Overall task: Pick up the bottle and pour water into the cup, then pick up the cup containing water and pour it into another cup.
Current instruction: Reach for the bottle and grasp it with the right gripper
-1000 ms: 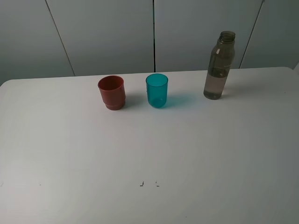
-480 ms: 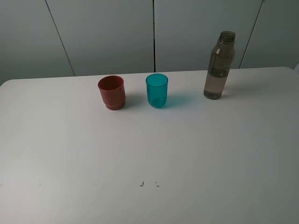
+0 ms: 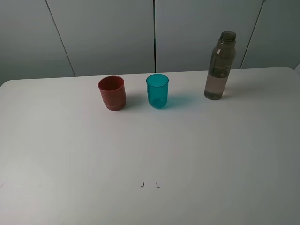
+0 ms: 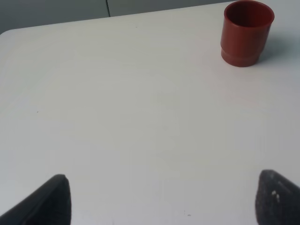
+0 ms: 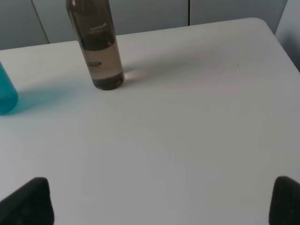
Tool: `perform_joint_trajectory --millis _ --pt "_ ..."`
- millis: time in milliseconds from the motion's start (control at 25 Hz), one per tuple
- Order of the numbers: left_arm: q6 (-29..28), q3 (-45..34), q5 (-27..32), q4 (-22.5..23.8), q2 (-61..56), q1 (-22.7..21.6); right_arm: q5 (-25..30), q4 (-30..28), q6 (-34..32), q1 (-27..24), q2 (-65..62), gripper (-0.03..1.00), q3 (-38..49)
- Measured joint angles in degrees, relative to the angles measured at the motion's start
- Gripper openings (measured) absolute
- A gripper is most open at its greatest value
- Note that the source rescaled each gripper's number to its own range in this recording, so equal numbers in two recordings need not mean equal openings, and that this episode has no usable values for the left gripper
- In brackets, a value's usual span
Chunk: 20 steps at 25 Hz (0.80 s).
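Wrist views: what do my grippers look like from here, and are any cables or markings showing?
Only the tips show. The left gripper has two matt black, wedge-shaped fingertips with rounded tops; one of them carries a few tiny pale specks. The right gripper has the same blunt black tips. No cables, labels or arm links appear, and the exterior high view shows no part of either arm.

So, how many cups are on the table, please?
2. The brick-red cup stands left of the teal cup, apart from it; both are upright, left of the bottle. None seems hidden.
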<state>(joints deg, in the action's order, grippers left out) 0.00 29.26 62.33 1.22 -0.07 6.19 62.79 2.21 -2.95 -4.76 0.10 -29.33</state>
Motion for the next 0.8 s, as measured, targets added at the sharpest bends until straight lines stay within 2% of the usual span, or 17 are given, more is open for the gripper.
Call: perform_joint_trajectory --millis 800 --pt "0.0 0.0 0.0 0.0 0.0 0.0 0.0 0.13 0.0 0.0 0.0 1.0 0.0"
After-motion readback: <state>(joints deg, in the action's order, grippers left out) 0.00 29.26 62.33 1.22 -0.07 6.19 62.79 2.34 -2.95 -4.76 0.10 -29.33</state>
